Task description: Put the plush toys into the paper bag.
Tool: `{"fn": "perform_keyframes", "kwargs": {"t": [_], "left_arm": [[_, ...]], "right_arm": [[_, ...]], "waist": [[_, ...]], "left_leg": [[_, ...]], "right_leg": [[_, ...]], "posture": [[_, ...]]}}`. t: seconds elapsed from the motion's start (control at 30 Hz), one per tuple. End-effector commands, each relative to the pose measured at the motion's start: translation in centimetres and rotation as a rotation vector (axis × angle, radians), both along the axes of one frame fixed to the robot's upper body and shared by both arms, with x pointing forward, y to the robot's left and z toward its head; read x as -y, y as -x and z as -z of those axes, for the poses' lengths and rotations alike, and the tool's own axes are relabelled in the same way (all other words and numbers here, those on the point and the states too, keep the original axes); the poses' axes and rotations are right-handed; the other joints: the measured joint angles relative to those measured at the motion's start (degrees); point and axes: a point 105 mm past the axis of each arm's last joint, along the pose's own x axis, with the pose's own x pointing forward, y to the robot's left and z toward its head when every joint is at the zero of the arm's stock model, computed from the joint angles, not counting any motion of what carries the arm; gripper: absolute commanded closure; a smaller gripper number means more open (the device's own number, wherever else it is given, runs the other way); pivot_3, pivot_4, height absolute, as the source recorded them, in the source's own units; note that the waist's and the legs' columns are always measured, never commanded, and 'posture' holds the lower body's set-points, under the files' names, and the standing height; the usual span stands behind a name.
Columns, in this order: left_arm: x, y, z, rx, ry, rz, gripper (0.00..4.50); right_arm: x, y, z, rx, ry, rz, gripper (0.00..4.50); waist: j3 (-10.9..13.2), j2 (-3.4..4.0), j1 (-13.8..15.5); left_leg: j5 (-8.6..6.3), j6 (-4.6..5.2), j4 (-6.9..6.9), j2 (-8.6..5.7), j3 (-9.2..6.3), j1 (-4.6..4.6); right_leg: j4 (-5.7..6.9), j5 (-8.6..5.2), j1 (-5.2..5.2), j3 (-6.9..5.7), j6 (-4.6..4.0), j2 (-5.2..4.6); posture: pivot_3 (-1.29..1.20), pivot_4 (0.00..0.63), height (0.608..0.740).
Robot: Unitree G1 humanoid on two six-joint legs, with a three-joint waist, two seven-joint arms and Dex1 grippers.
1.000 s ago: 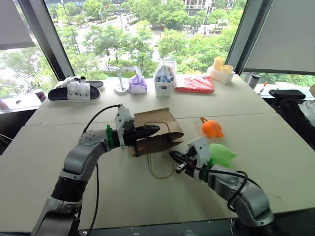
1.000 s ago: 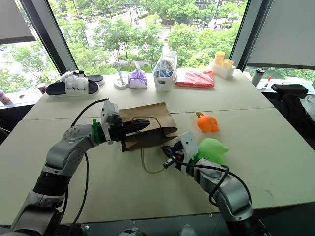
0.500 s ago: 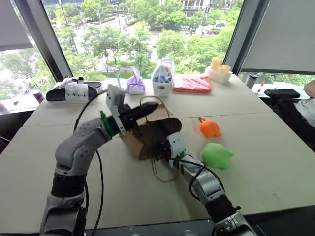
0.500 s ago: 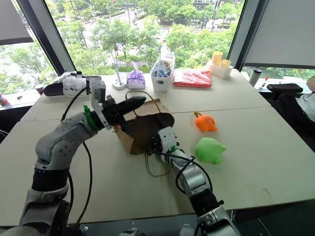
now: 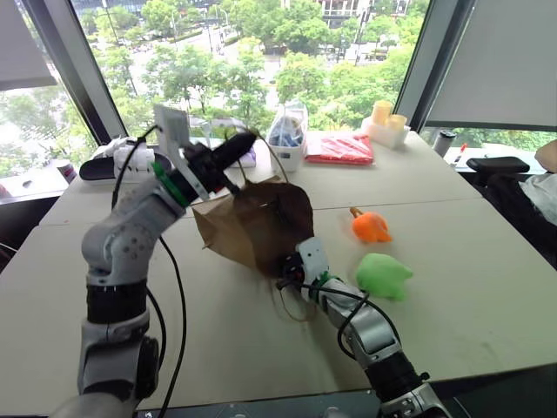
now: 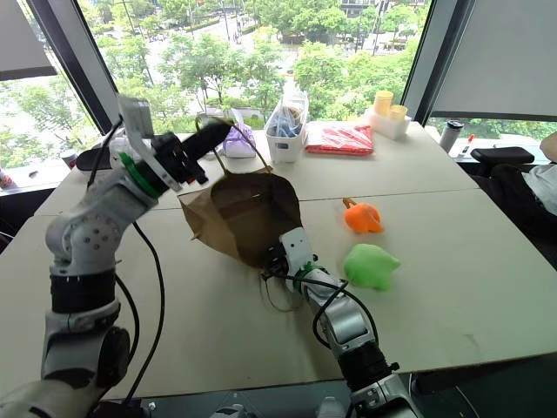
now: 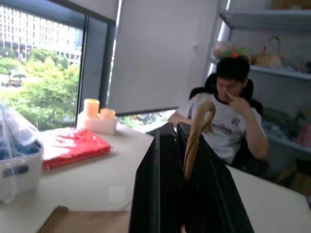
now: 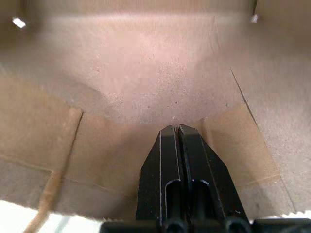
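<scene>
Above the table (image 5: 487, 261), the left gripper (image 5: 237, 144) is pinched tight on a beige handle (image 7: 198, 127), hoisting the paper bag (image 5: 257, 222), which dangles at its five o'clock. The right gripper (image 6: 271, 259), fingers pressed together, pokes into the bag's mouth. At its three o'clock lies the green plush toy (image 5: 383, 275); the orange plush toy (image 5: 372, 226) sits at two o'clock.

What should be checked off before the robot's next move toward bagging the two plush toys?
1. Left gripper shut on the handle: ok.
2. Paper bag lifted, mouth open: ok.
3. Right gripper shut, inside the bag mouth, holding nothing: ok.
4. Orange toy in bag: not ok, on the table.
5. Green toy in bag: not ok, on the table.
6. Second handle free of the right gripper: cannot tell.
</scene>
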Motion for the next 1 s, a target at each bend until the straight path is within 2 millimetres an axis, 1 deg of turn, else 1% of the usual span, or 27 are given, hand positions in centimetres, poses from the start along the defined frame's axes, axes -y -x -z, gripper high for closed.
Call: {"fn": "perform_keyframes", "kwargs": {"t": [0.03, 0.1, 0.17, 0.2, 0.23, 0.33, 0.4, 0.43, 0.53, 0.57, 0.67, 0.73, 0.8, 0.83, 0.9, 0.93, 1.0], "left_arm": [[0.9, 1.2, 0.6, 0.046, -0.028, 0.038, 4.48], [0.9, 1.2, 0.9, 0.044, -0.029, 0.041, 4.48], [0.9, 1.2, 1.2, 0.040, -0.033, 0.047, 4.50], [1.0, 1.3, 1.4, 0.038, -0.034, 0.055, 4.50], [1.1, 1.4, 1.5, 0.035, -0.035, 0.063, 4.50], [1.2, 1.6, 1.9, 0.035, -0.047, 0.073, 4.50], [1.2, 1.6, 2.0, 0.032, -0.050, 0.076, 4.50], [1.2, 1.6, 2.1, 0.031, -0.049, 0.077, 4.50], [1.2, 1.6, 2.1, 0.031, -0.049, 0.077, 4.50], [1.3, 1.6, 2.1, 0.033, -0.053, 0.079, 4.50], [1.4, 1.6, 2.1, 0.038, -0.056, 0.081, 4.50], [1.5, 1.6, 1.9, 0.043, -0.054, 0.078, 4.50], [1.4, 1.5, 1.8, 0.055, -0.063, 0.068, 4.50], [1.4, 1.4, 1.7, 0.057, -0.063, 0.063, 4.50], [1.3, 1.4, 1.7, 0.058, -0.064, 0.059, 4.50], [1.3, 1.4, 1.7, 0.059, -0.065, 0.058, 4.50], [1.2, 1.4, 1.7, 0.058, -0.066, 0.056, 4.50]], "right_arm": [[1.4, 1.6, -5.0, 0.098, -0.056, -0.036, 4.48], [2.5, 2.9, -6.6, 0.102, -0.071, -0.044, 4.48], [3.7, 4.7, -8.0, 0.106, -0.070, -0.068, 3.93], [4.9, 5.5, -8.5, 0.110, -0.050, -0.054, 3.64], [6.2, 6.1, -8.9, 0.111, -0.025, -0.033, 3.13], [8.7, 7.1, -9.1, 0.092, 0.034, 0.026, 1.56], [10.9, 7.1, -8.1, 0.052, 0.087, 0.104, 0.53], [11.5, 7.1, -7.7, 0.038, 0.104, 0.126, 0.05], [12.8, 7.0, -6.7, 0.022, 0.168, 0.168, 0.05], [13.5, 6.9, -5.7, 0.005, 0.205, 0.184, 0.05], [14.7, 6.3, -3.7, -0.021, 0.253, 0.233, 0.05], [15.3, 5.7, -2.7, -0.023, 0.290, 0.261, 0.05], [15.6, 5.3, -1.4, -0.031, 0.353, 0.241, 0.05], [15.7, 5.0, -1.2, -0.034, 0.344, 0.245, 0.05], [15.9, 4.6, -1.4, -0.012, 0.352, 0.255, 0.05], [16.1, 4.4, -1.6, 0.000, 0.348, 0.262, 0.28], [16.3, 4.0, -2.1, 0.017, 0.332, 0.279, 0.89]], "waist": [[0.03, -0.02, 0.17], [0.04, -0.03, 0.20], [0.03, -0.02, 0.26], [0.03, -0.02, 0.33], [0.02, -0.01, 0.44], [0.02, -0.02, 0.37], [0.02, -0.03, 0.33], [0.02, -0.03, 0.32], [0.02, -0.02, 0.21], [0.02, -0.02, 0.29], [0.03, -0.03, 0.37], [0.03, -0.03, 0.34], [0.03, -0.03, 0.32], [0.03, -0.04, 0.31], [0.03, -0.04, 0.32], [0.03, -0.04, 0.32], [0.03, -0.04, 0.33]], "left_leg": [[0.00, 0.00, 0.04, -0.01, 0.00, -0.07], [-0.01, 0.02, 0.08, -0.01, -0.03, -0.19], [-0.08, 0.15, 0.06, -0.01, -0.05, -0.20], [-0.15, 0.27, 0.05, -0.01, -0.05, -0.17], [-0.16, 0.29, 0.05, -0.01, -0.04, -0.17], [-0.20, 0.36, 0.07, -0.02, 0.01, -0.17], [-0.20, 0.37, 0.07, -0.02, 0.10, -0.16], [-0.20, 0.37, 0.06, -0.01, 0.13, -0.14], [-0.21, 0.37, 0.06, 0.00, 0.18, -0.13], [-0.21, 0.37, 0.06, 0.00, 0.20, -0.13], [-0.21, 0.38, 0.09, 0.00, 0.22, -0.13], [-0.21, 0.38, 0.11, -0.01, 0.23, -0.12], [-0.20, 0.38, 0.11, 0.00, 0.22, -0.11], [-0.20, 0.38, 0.11, -0.01, 0.23, -0.11], [-0.20, 0.38, 0.11, 0.00, 0.22, -0.11], [-0.20, 0.38, 0.11, 0.00, 0.23, -0.11], [-0.20, 0.38, 0.13, 0.00, 0.22, -0.11]], "right_leg": [[-0.01, 0.00, -0.04, 0.00, 0.00, -0.02], [-0.02, 0.00, -0.13, -0.01, 0.00, -0.01], [-0.01, -0.01, -0.13, -0.02, -0.01, 0.00], [-0.01, -0.01, -0.11, -0.03, -0.02, 0.01], [-0.02, -0.01, -0.09, -0.04, -0.02, 0.00], [-0.13, -0.01, 0.00, -0.04, -0.01, 0.00], [-0.12, -0.01, 0.02, -0.06, -0.01, 0.00], [-0.12, -0.01, 0.03, -0.06, -0.01, 0.00], [-0.12, -0.02, 0.02, -0.05, -0.01, 0.00], [-0.12, -0.02, 0.02, -0.04, -0.01, 0.00], [-0.13, -0.02, 0.06, -0.04, -0.01, -0.01], [-0.13, -0.02, 0.07, -0.03, -0.01, -0.02], [-0.12, -0.02, 0.07, -0.04, -0.01, -0.02], [-0.12, -0.02, 0.07, -0.03, -0.01, -0.02], [-0.12, -0.02, 0.08, -0.04, -0.01, -0.02], [-0.12, -0.01, 0.08, -0.03, -0.01, -0.02], [-0.13, -0.01, 0.10, -0.03, -0.01, -0.02]], "posture": [[0.00, 0.150, 0.740], [0.00, 0.150, 0.740], [0.00, 0.150, 0.740], [0.00, 0.150, 0.740], [0.00, 0.150, 0.740], [0.00, 0.150, 0.740], [0.00, 0.150, 0.740], [0.00, 0.150, 0.740], [0.00, 0.150, 0.740], [0.00, 0.150, 0.740], [0.00, 0.150, 0.740], [0.00, 0.150, 0.740], [0.00, 0.150, 0.740], [0.00, 0.150, 0.740], [0.00, 0.150, 0.740], [0.00, 0.150, 0.740], [0.00, 0.150, 0.740]]}}
